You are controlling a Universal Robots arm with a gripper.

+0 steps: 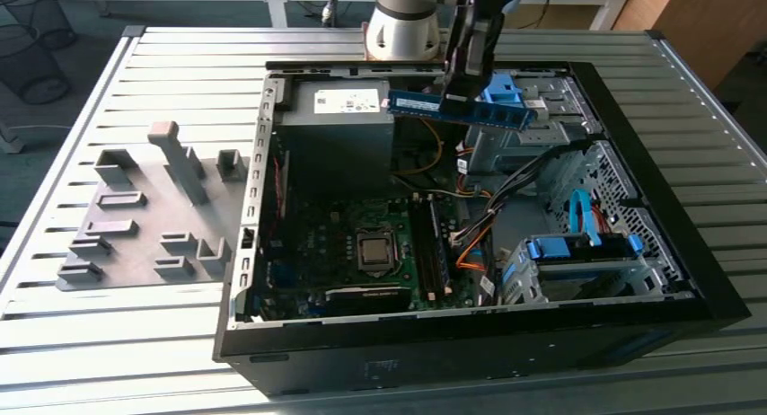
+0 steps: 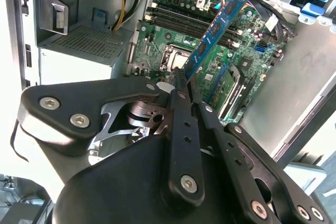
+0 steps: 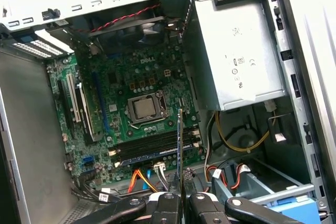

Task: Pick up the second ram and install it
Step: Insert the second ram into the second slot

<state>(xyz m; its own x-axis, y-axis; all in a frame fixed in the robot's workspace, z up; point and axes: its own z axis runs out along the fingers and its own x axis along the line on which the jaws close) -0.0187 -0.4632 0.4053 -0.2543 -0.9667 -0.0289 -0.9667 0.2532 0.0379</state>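
My jaws were clamped on the ram [image 1: 504, 116], held above the open case [image 1: 255, 190], an end jutting out to each side of them. The slots [image 3: 152, 148] lay well below; I judged a tilted ram could miss its slot or snag the cables [image 1: 473, 253] beside it.

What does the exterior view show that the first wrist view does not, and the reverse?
Exterior view: the grey holder tray on the slatted table beside the case. First wrist view: the black fan with its red-and-black cable at the case wall. Shared: the second ram clamped in the jaws over the open case, and the processor socket.
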